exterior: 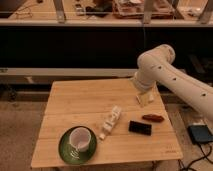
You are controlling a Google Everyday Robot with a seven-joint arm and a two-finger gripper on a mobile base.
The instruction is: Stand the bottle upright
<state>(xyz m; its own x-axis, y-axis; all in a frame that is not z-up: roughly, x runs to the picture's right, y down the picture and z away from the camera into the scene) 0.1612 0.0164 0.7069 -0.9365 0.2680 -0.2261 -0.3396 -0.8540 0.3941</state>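
Note:
The bottle [111, 120], slim and cream-coloured, lies on its side near the middle of the wooden table [80, 100], its length running from back right to front left. My gripper [145, 99] hangs from the white arm [165, 75] over the table's back right part. It is to the right of and behind the bottle, apart from it and holding nothing that I can see.
A white cup [80, 137] stands on a green plate [66, 150] at the front left. A black rectangle [140, 127] and a reddish-brown object [152, 118] lie right of the bottle. A small white block [102, 135] lies under my gripper. A blue device [200, 133] lies on the floor at right.

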